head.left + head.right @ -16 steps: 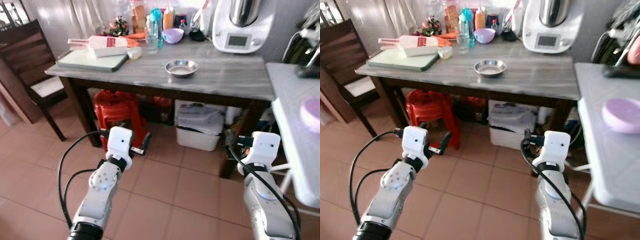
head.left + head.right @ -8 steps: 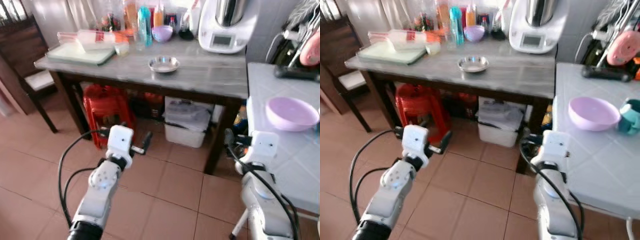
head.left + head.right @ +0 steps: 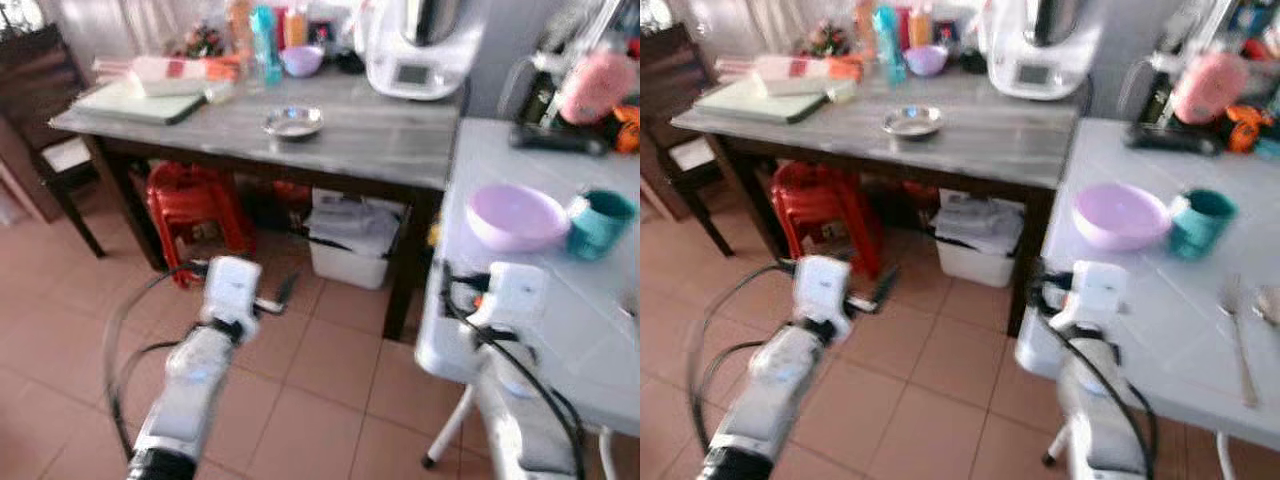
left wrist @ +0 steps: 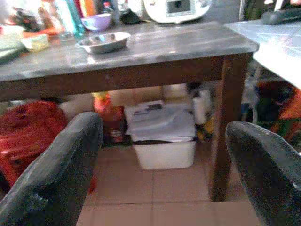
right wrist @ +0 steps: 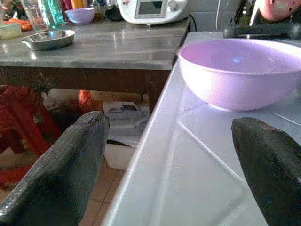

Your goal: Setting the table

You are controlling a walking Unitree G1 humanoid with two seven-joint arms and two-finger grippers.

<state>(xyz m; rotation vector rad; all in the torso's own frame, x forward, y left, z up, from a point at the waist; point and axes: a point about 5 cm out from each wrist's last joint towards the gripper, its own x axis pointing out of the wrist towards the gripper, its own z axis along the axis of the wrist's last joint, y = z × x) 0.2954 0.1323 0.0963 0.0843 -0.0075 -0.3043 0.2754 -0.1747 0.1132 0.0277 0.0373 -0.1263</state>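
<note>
At white worktop (image 3: 1160, 300) edge: right tool (image 5: 169, 169) spread, empty, aimed at lilac bowl (image 3: 1120, 215), prob. next pick. Left tool (image 4: 164, 174) spread, empty, over floor.

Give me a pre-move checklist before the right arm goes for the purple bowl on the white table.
1. Right gripper open: ok, its fingers stand wide apart in the right wrist view.
2. Purple bowl upright and within sight: ok, it sits on the white table near the left edge.
3. Bowl empty: ok, nothing shows inside it.
4. Room around the bowl: not ok, the teal cup stands close beside it on the robot's right.
5. Right gripper aligned with the bowl: cannot tell, the head views are blurred.
6. Left gripper free: ok, open and holding nothing, low in front of the grey table.
</note>
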